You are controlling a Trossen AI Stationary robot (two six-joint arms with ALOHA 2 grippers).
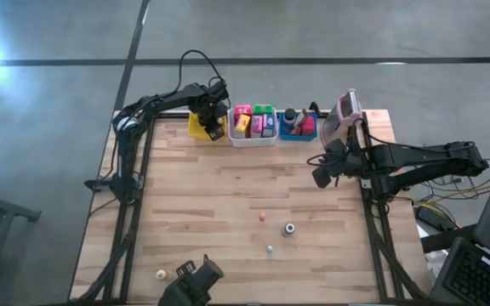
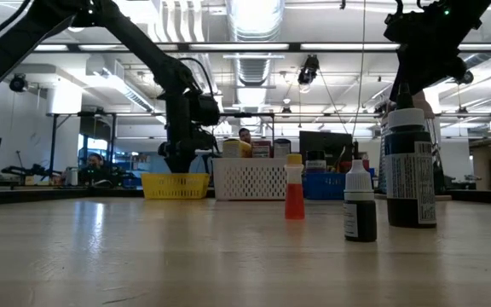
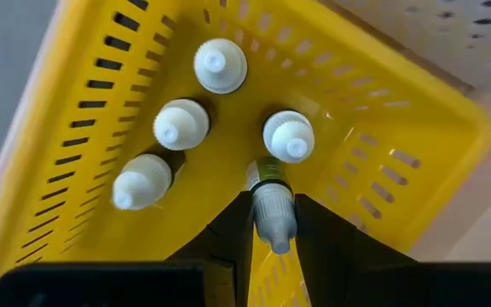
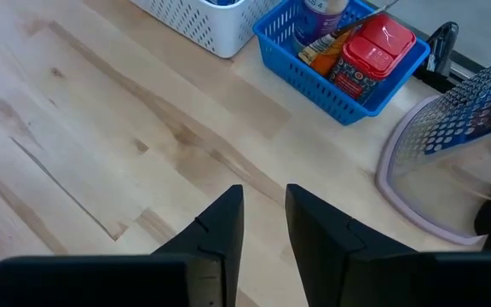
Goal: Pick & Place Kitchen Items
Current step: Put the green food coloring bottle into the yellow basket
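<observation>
In the left wrist view, a small dropper bottle (image 3: 271, 205) with a whitish cap sits between the fingers of my left gripper (image 3: 273, 223), which is shut on it inside the yellow bin (image 3: 382, 128). Several white-capped bottles (image 3: 181, 125) stand upright on the bin's floor. My left gripper (image 1: 212, 126) hangs over the yellow bin (image 1: 197, 129) at the table's far edge. My right gripper (image 4: 265, 205) hovers open above bare table, near the blue bin (image 4: 331, 81). Small pieces lie on the table: an orange one (image 1: 262, 216), a dark round one (image 1: 289, 228) and a whitish one (image 1: 161, 274). My left gripper pinches the dropper bottle's whitish cap (image 3: 273, 213) between its two fingers. The fingers come from above and point down. The bottle stays upright, its dark body (image 3: 267, 175) below the fingers; whether it stands on the bin's floor, I cannot tell.
A white bin (image 1: 252, 127) with coloured packets stands between the yellow and the blue bin (image 1: 298, 127). The pink-grey device (image 1: 347, 110) is at the far right. In the low view, an orange bottle (image 2: 294, 192) and two dark bottles (image 2: 359, 205) (image 2: 410, 166) stand on the table.
</observation>
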